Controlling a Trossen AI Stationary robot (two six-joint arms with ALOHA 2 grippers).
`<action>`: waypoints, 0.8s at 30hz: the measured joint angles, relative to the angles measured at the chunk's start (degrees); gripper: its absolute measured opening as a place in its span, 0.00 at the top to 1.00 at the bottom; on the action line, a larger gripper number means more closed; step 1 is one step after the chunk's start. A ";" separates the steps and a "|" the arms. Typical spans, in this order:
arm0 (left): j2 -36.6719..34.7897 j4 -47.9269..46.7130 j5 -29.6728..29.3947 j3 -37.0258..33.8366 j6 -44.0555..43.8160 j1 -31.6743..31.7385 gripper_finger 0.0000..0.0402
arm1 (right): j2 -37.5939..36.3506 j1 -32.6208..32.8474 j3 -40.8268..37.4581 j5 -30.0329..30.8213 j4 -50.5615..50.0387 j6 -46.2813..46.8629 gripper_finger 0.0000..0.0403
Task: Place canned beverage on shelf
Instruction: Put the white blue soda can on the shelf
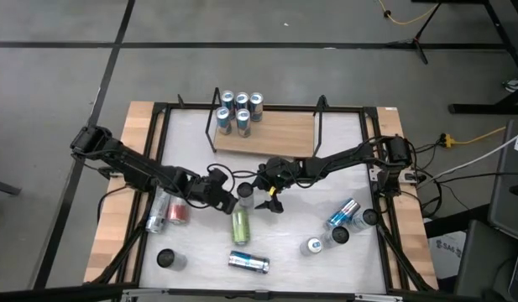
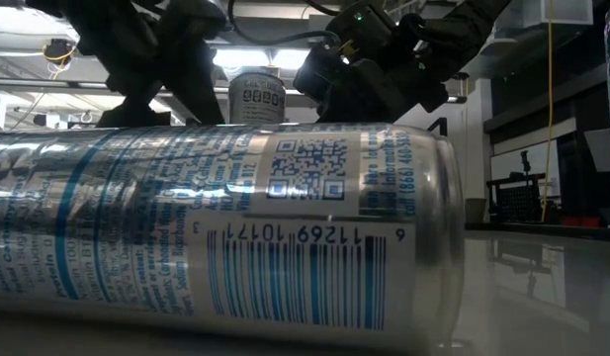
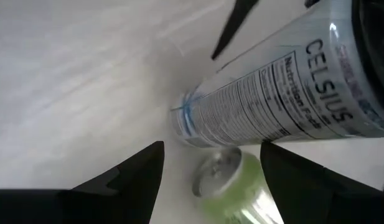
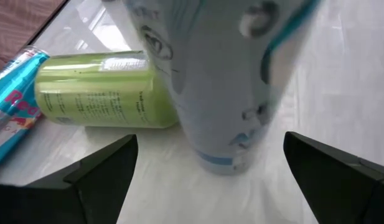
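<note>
Silver can (image 1: 245, 194) stands upright near the middle of the bench (image 1: 191, 134), between the left pincer (image 1: 227, 201) and the right pincer (image 1: 268, 200), both with fingers spread and holding nothing. Just beside it, toward the front edge, a green can (image 1: 240, 224) lies on its side. Near the back edge, the wooden shelf (image 1: 279, 134) holds five cans (image 1: 239, 111) at its left end.

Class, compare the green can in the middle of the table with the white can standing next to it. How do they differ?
The green can lies on its side; the white can stands upright. The green can is lime-coloured; the white can is pale with blue print. The white can stands between the open left gripper and right gripper; the green can lies just outside them. Both are slim beverage cans.
</note>
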 joint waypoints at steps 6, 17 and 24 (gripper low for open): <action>0.00 -0.36 -1.95 0.00 3.25 1.66 0.34 | 0.00 0.00 0.00 0.00 -0.07 0.00 0.03; -0.02 -2.40 -6.13 0.00 11.35 5.52 0.34 | -0.04 -0.02 0.00 0.05 -2.08 0.00 0.03; -0.88 -4.21 -5.45 0.02 15.58 9.17 0.34 | -0.86 -0.39 -0.01 2.10 -4.77 -0.04 0.03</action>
